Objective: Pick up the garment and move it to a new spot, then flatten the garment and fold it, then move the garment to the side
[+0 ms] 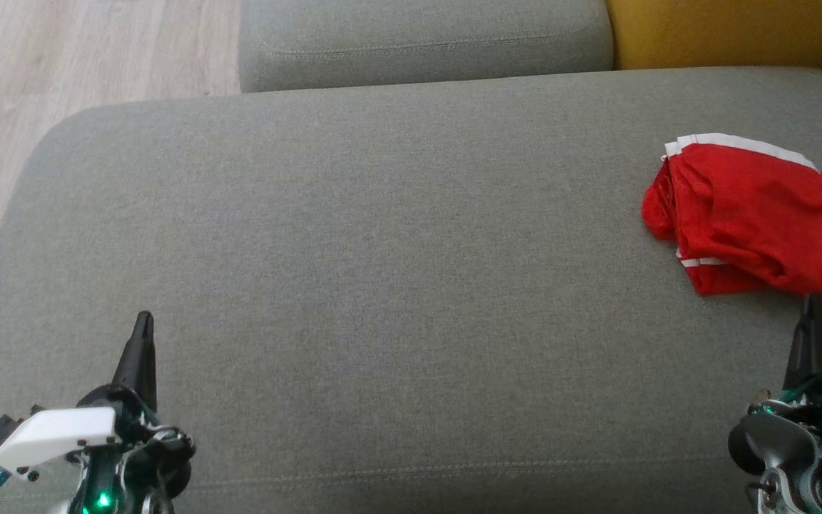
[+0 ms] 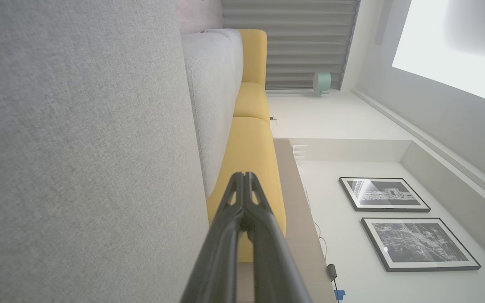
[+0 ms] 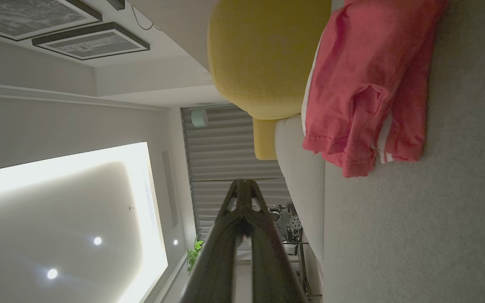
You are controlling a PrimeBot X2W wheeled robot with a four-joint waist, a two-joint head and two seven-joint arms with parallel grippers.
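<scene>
Nearest us, the right claw (image 1: 813, 305), pressed together. The garment (image 1: 753, 214), red, lies just beyond its tip, far right on the grey cushion (image 1: 382, 250), long axis left-right. The left claw (image 1: 143, 321), also pressed together, is well apart. We judge the right arm nearer.

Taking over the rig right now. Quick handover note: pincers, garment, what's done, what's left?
Left pincer: shut, empty, over the grey cushion at its left.
Right pincer: shut, empty, tip by the near edge of the red garment, not gripping it.
Garment: a rumpled, loosely folded bundle with white trim, at the cushion's right end, near the yellow cushion.
Done: it looks folded and set to the side, though untidily.
Left: probably nothing but a check of the fold. If it is too loose, flatten and refold.
</scene>
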